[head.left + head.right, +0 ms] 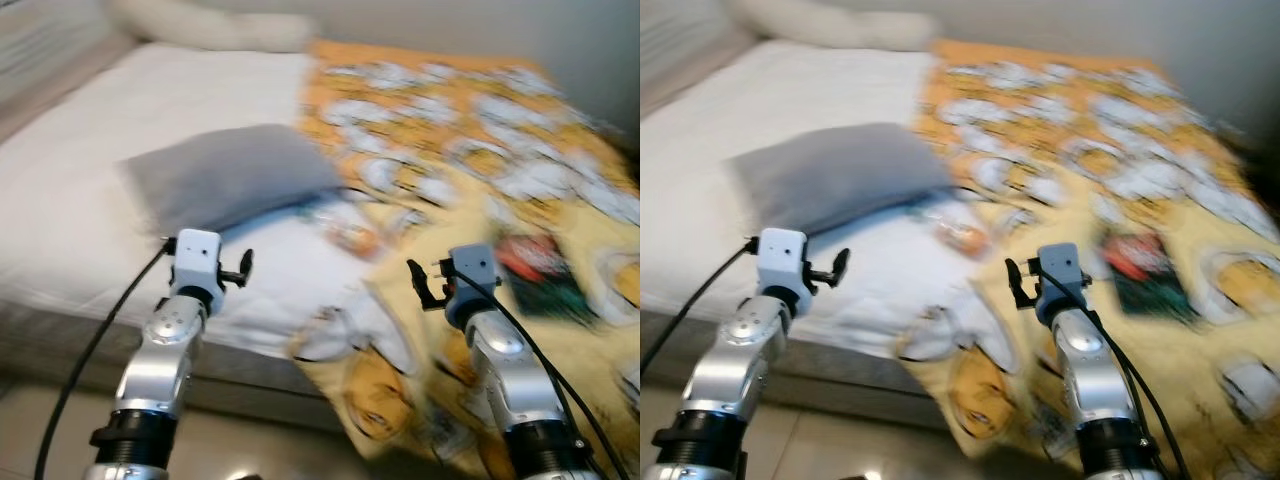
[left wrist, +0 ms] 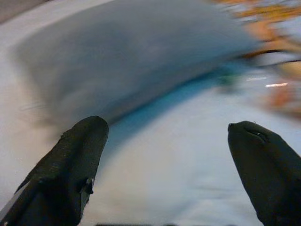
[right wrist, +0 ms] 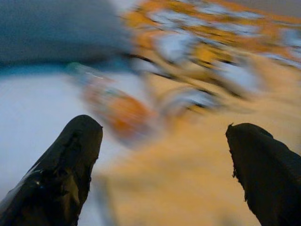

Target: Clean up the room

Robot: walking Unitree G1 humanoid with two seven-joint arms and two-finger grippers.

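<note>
A bed with a white sheet (image 1: 120,170) lies before me, blurred by motion. A grey pillow (image 1: 235,175) rests on the sheet. A yellow patterned blanket (image 1: 470,150) covers the bed's right side and hangs over the front edge. A small clear bottle with an orange label (image 1: 962,236) lies between pillow and blanket. A red and dark green packet (image 1: 540,270) sits on the blanket. My left gripper (image 2: 167,141) is open, raised over the sheet just short of the pillow. My right gripper (image 3: 162,141) is open above the blanket's edge, with the bottle ahead of it.
A long white pillow (image 1: 215,30) lies at the head of the bed by the wall. The bed's grey front edge (image 1: 250,365) runs below my arms, with pale floor (image 1: 60,420) beneath it.
</note>
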